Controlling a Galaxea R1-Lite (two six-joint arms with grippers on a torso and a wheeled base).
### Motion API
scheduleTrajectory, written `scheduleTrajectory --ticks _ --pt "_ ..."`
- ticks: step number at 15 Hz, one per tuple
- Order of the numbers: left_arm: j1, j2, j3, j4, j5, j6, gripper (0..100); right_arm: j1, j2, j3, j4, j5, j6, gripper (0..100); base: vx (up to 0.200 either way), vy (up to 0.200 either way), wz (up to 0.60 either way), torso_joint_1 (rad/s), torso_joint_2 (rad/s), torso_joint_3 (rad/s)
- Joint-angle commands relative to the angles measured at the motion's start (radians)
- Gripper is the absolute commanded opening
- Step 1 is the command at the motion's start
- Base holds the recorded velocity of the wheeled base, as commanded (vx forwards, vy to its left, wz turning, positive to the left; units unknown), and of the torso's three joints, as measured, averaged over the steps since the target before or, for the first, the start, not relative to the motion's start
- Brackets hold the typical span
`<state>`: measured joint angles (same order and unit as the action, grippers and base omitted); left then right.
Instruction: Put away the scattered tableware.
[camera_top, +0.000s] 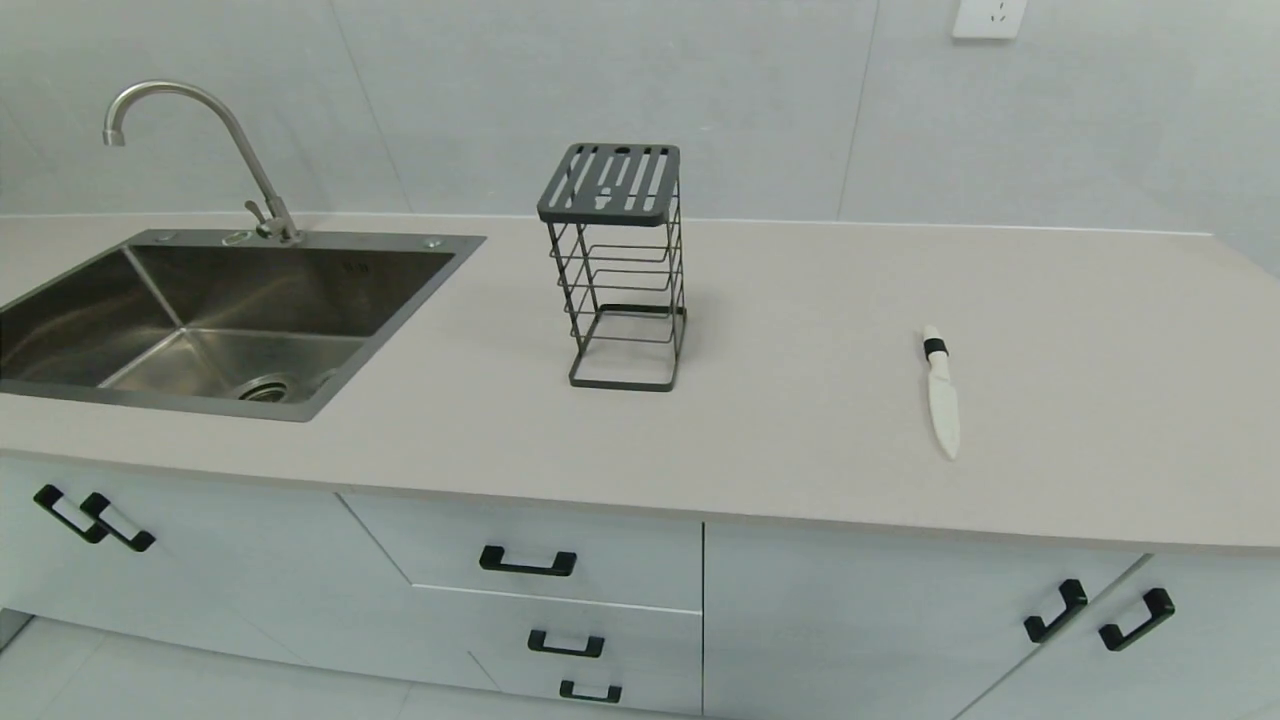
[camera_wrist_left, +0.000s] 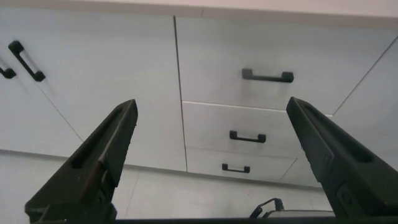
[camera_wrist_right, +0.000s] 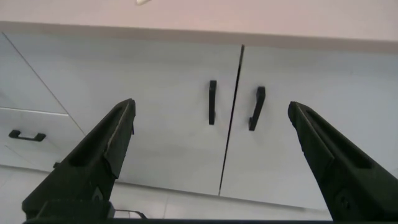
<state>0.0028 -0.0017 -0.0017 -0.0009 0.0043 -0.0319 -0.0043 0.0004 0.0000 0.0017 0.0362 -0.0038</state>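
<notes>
Head view: knife, white with 1 black band, lies flat on the countertop, well to the right of the wire rack and with its pointed end toward the front edge. Likely hazards are a thin, flat knife skidding under a shallow pinch and sliding toward that edge, a blade missing the narrow slots of the rack's top plate, and the light, tall rack tipping if it is pushed sideways. Sink and faucet stand far left and a wall socket sits high on the right, and nothing lies between knife and rack. Left wrist view: left gripper is spread wide and holds nothing, and it faces a stack of 3 drawer handles from above counter height. Right wrist view: right gripper, equally wide apart and empty, faces 2 door handles. For either arm the counter's overhanging front edge appears to be the main obstacle, since a low reach could strike it.
</notes>
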Motion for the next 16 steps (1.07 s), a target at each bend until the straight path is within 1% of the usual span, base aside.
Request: scheduleTrajectory --ticks 1,10,13,16 --pt "0.0 0.002 0.0 -0.001 0.0 0.0 100 0.0 0.0 0.0 0.0 0.001 -0.001 100 0.0 0.0 0.0 0.29 -0.52 -0.251" --pt "0.0 0.002 0.0 -0.001 0.0 0.0 100 0.0 0.0 0.0 0.0 0.001 -0.002 100 0.0 0.0 0.0 0.293 -0.57 -0.276" --pt "0.0 0.002 0.0 -0.001 0.0 0.0 100 0.0 0.0 0.0 0.0 0.001 -0.001 100 0.0 0.0 -0.6 0.264 -0.51 -0.245" --pt "0.0 0.002 0.0 -0.001 0.0 0.0 100 0.0 0.0 0.0 0.0 0.001 -0.002 100 0.0 0.0 0.0 0.173 -0.34 -0.16"
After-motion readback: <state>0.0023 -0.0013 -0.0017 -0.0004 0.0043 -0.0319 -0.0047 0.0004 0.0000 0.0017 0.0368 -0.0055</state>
